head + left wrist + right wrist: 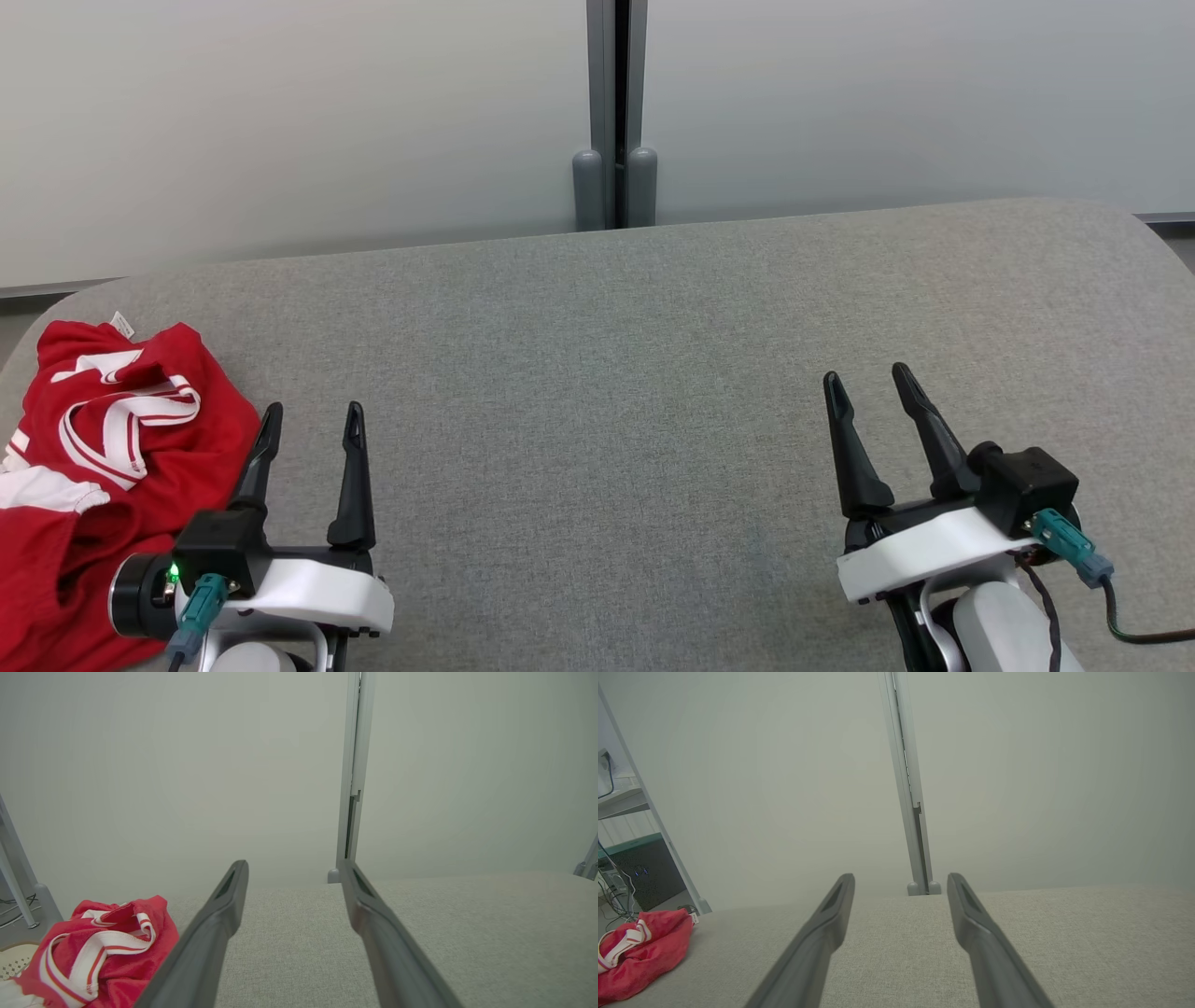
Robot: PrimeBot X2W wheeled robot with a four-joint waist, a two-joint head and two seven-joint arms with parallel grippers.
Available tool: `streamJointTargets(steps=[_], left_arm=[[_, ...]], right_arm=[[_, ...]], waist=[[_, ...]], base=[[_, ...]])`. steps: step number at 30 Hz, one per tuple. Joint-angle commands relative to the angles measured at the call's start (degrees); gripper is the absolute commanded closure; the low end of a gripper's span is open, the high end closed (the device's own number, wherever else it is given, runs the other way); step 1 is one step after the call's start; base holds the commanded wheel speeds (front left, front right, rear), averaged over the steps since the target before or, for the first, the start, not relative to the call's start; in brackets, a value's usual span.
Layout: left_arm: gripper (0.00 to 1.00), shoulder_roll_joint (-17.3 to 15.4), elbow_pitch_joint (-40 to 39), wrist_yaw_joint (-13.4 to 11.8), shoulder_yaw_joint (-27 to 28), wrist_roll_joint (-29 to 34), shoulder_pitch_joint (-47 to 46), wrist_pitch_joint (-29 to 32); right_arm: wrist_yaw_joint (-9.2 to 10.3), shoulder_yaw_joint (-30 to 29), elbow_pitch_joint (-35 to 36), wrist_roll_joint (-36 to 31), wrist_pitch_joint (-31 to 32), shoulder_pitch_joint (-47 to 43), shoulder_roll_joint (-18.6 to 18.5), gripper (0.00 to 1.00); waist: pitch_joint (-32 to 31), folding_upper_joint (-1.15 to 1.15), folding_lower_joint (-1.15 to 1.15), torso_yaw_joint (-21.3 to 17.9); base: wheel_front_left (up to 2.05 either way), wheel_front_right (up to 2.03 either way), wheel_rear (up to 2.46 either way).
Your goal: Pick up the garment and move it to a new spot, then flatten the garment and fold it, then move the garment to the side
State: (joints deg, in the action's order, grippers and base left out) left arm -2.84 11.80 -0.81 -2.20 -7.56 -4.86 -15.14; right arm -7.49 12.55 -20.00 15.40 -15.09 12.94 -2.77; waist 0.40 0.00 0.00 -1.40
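Note:
A crumpled red garment (pixel 103 467) with white trim lies bunched at the left end of the grey padded surface (pixel 607 373). The left wrist view has the garment (pixel 103 952) at its lower left; the right wrist view has the garment (pixel 640 947) far to its left. My left gripper (pixel 313 420) hovers just right of the heap, open, with nothing between its fingers. Well away at the lower right, my right gripper (pixel 868 378) is open and holds nothing.
Behind the surface stands a pale frosted partition with a grey post (pixel 614 112) at its middle. The surface's rounded far edge runs across the view. Past the partition's left end, the right wrist view catches a dark cabinet and cables (pixel 630 877).

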Motion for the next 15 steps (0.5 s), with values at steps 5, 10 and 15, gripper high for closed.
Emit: streamJointTargets(steps=[5, 10, 15], left_arm=[[0.0, -0.1, -0.1, -0.2, -0.4, 0.3, -0.3, 0.0], [0.0, -0.1, 0.2, -0.2, -0.6, -0.1, -0.3, 0.0], [0.0, -0.1, 0.5, 0.1, -0.5, -0.1, -0.5, 0.0]], right_arm=[[0.0, 0.4, -0.9, 0.3, -0.1, 0.8, -0.2, 0.0], [0.0, 0.3, -1.4, 0.4, -0.1, 0.9, -0.2, 0.0], [0.0, 0.3, -1.7, 0.5, -0.1, 0.8, -0.2, 0.0]], waist=[[0.0, 0.0, 0.0, 0.0], [0.0, 0.0, 0.0, 0.1], [-0.1, 0.0, 0.0, 0.3]], base=[[0.0, 0.0, 0.0], [0.0, 0.0, 0.0], [0.0, 0.0, 0.0]])
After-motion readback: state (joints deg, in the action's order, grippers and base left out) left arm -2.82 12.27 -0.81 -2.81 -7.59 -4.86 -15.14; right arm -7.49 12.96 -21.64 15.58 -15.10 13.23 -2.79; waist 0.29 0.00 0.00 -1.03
